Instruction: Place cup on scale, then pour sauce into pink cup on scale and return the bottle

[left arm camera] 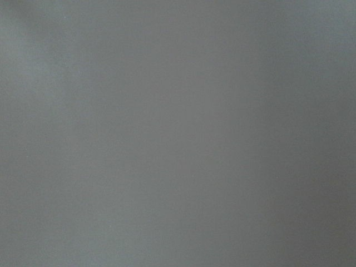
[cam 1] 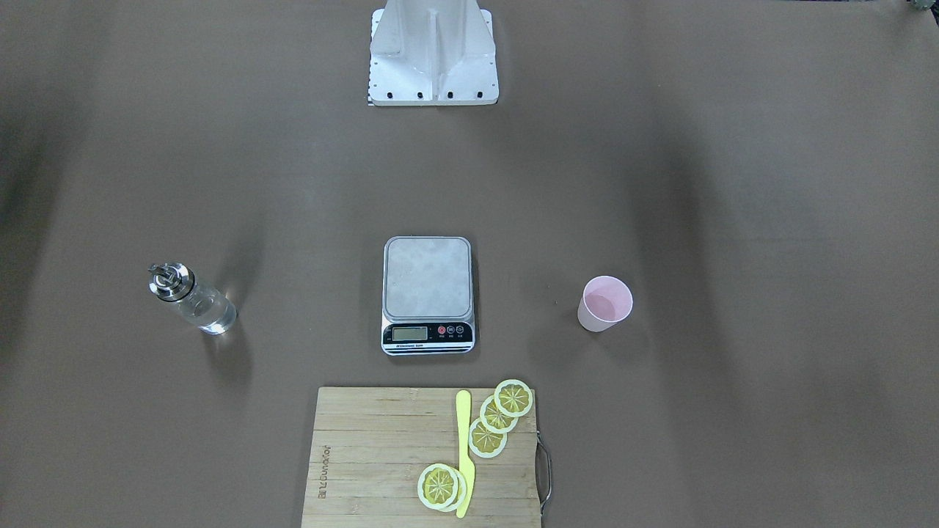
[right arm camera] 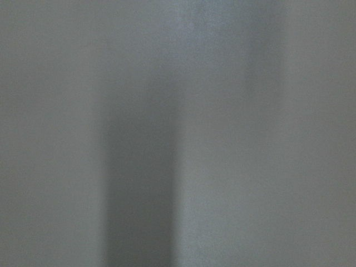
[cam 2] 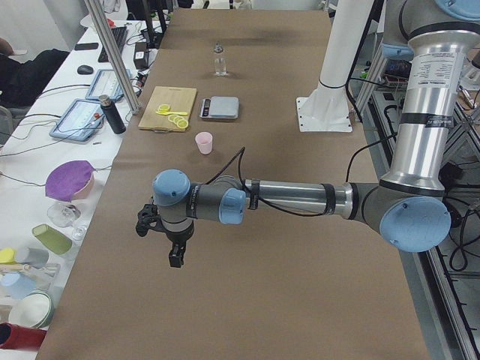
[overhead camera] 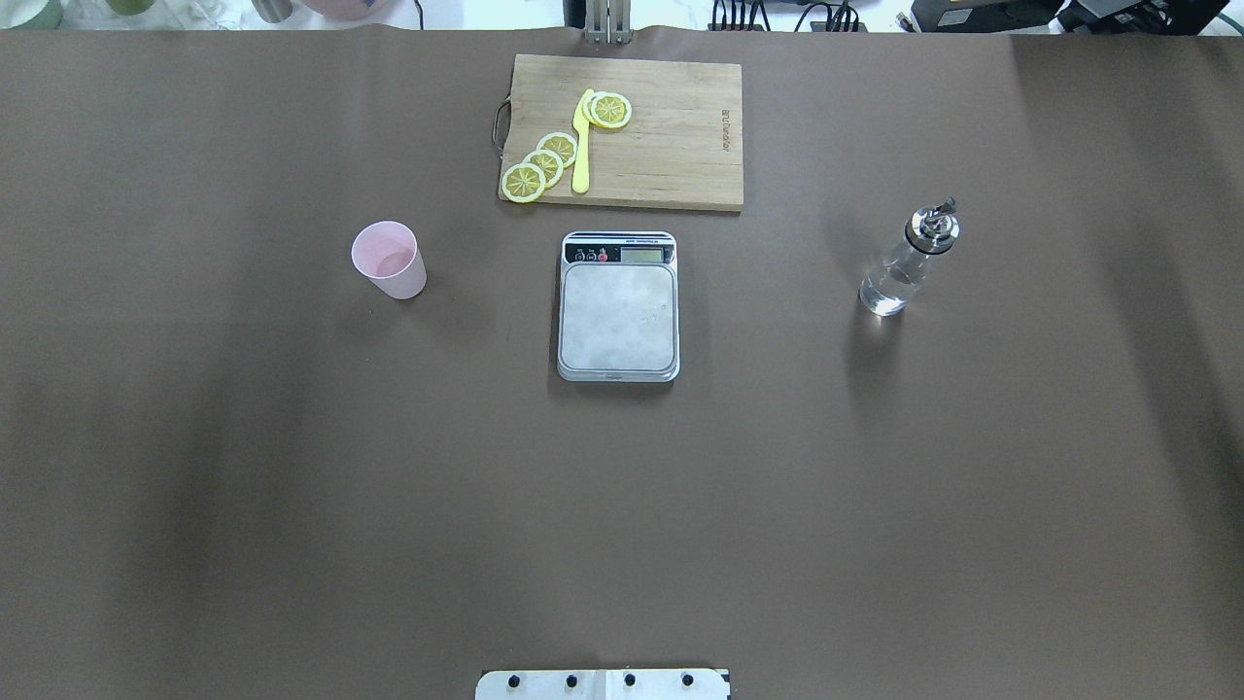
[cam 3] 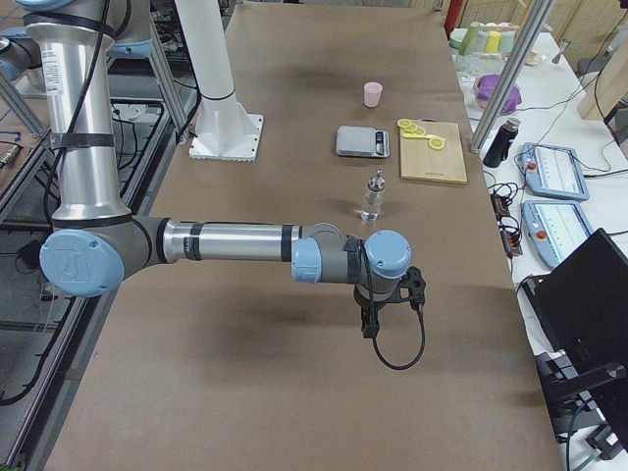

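Observation:
The pale pink cup (overhead camera: 389, 259) stands upright on the brown table, left of the scale (overhead camera: 618, 306); it also shows in the front-facing view (cam 1: 604, 303). The scale's steel platform (cam 1: 428, 277) is bare. The clear glass bottle (overhead camera: 908, 261) with its silver spout cap stands right of the scale, clear sauce (cam 1: 209, 312) inside. My left gripper (cam 2: 176, 253) hangs over the table's left end, far from the cup (cam 2: 203, 142). My right gripper (cam 3: 370, 324) hangs over the right end, short of the bottle (cam 3: 372, 197). I cannot tell whether either is open or shut.
A wooden cutting board (overhead camera: 671, 136) with lemon slices (overhead camera: 544, 163) and a yellow knife (overhead camera: 582, 141) lies just beyond the scale. The robot's white base (cam 1: 433, 55) stands at the near edge. Both wrist views show only bare table surface.

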